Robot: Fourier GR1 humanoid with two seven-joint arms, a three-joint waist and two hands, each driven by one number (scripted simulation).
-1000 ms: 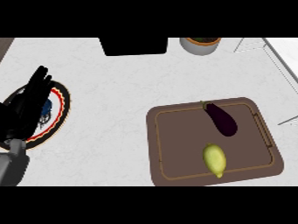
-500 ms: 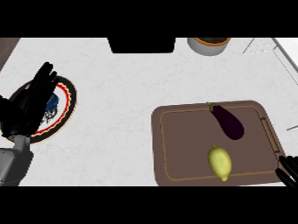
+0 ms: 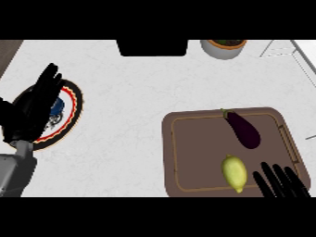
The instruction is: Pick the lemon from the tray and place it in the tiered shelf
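A yellow lemon [image 3: 234, 172] lies in the lower part of the brown tray [image 3: 187, 152]. My right hand [image 3: 281, 181] comes up from the lower edge just right of the lemon, fingers straight and open, close to it but not around it. The tiered shelf [image 3: 309, 69] shows as white wire edges at the right edge. My left hand [image 3: 25, 113] rests open at the far left, fingers up, over a plate.
A dark purple eggplant [image 3: 243, 129] lies in the tray's upper right. A round plate [image 3: 64, 115] with a red and black rim sits under the left hand. A potted plant [image 3: 224, 47] and a black block [image 3: 153, 47] stand at the back.
My right hand has moved left over the tray, towards the lemon. The view has shifted slightly; the left hand stays in place.
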